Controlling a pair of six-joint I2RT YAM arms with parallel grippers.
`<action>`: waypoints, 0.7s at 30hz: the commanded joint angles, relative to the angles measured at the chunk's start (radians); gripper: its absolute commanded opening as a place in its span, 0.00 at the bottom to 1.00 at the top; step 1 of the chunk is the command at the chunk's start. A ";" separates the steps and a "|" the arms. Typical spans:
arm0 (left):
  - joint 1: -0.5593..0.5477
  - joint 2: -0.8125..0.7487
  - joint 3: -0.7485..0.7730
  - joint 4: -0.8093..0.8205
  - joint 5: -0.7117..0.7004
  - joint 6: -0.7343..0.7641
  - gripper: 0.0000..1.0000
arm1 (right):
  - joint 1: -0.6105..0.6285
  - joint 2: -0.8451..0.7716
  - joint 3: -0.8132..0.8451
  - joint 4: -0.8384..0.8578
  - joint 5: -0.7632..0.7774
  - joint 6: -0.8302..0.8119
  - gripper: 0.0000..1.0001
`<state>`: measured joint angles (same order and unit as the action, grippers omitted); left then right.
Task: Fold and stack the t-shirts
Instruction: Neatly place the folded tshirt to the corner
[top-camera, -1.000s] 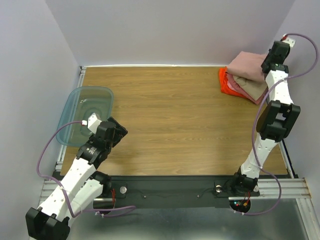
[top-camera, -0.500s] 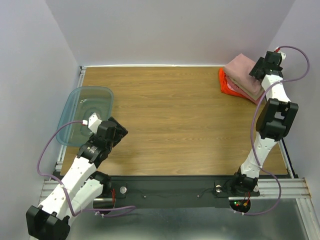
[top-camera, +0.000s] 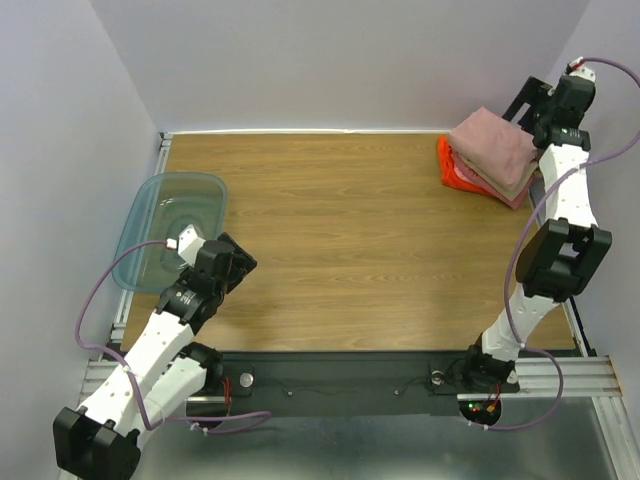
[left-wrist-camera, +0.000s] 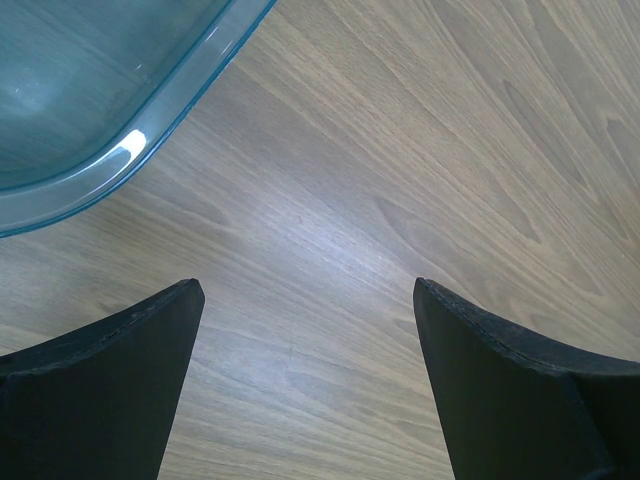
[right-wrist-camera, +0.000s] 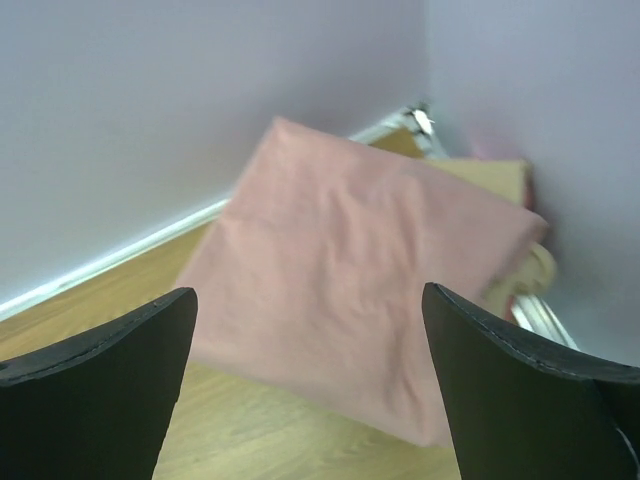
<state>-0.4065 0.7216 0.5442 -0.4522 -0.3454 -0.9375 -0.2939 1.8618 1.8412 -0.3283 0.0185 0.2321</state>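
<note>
Closest in, the left arm (top-camera: 160, 335) sits folded low at the front-left of the counter (top-camera: 350, 230), wrist angled down at the wood. Check its wrist camera: the left jaws are spread wide, 2 dark tips framing plain woodgrain, with nothing gripped between them. Just past those tips, the rounded corner of the teal bin (left-wrist-camera: 90, 90) curves into the upper left of that view. From above, the bin (top-camera: 150, 215) straddles the counter's left edge, right beside the left wrist.

Now up the right side. The right arm (top-camera: 560, 200) stands tall along the counter's right edge and stretches all the way to the back-right corner.

And there they are, the t-shirts (top-camera: 490, 165): 1 folded stack parked in that far corner, close to the right wall (right-wrist-camera: 520, 80). On top lies the dusty-pink tee (right-wrist-camera: 350, 270), a flat, smooth rectangle. An orange tee (top-camera: 446, 160) pokes out along the stack's left side, and a tan tee (right-wrist-camera: 498, 178) peeks from under the pink one on the right.

The right jaws hang above the stack's far corner, tipped only slightly down. They're wide apart, holding nothing, and clear of the cloth.
</note>
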 joint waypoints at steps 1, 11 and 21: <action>0.000 0.006 0.037 0.026 -0.018 0.017 0.98 | -0.002 0.101 0.104 0.028 -0.170 -0.004 1.00; 0.000 0.029 0.030 0.035 -0.020 0.019 0.98 | -0.001 0.281 0.055 0.023 0.005 -0.084 1.00; 0.001 0.049 0.025 0.050 0.005 0.025 0.98 | 0.039 0.243 0.004 0.025 -0.025 -0.246 1.00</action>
<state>-0.4065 0.7727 0.5442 -0.4351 -0.3389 -0.9253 -0.2726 2.1654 1.8225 -0.2993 0.0074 0.0475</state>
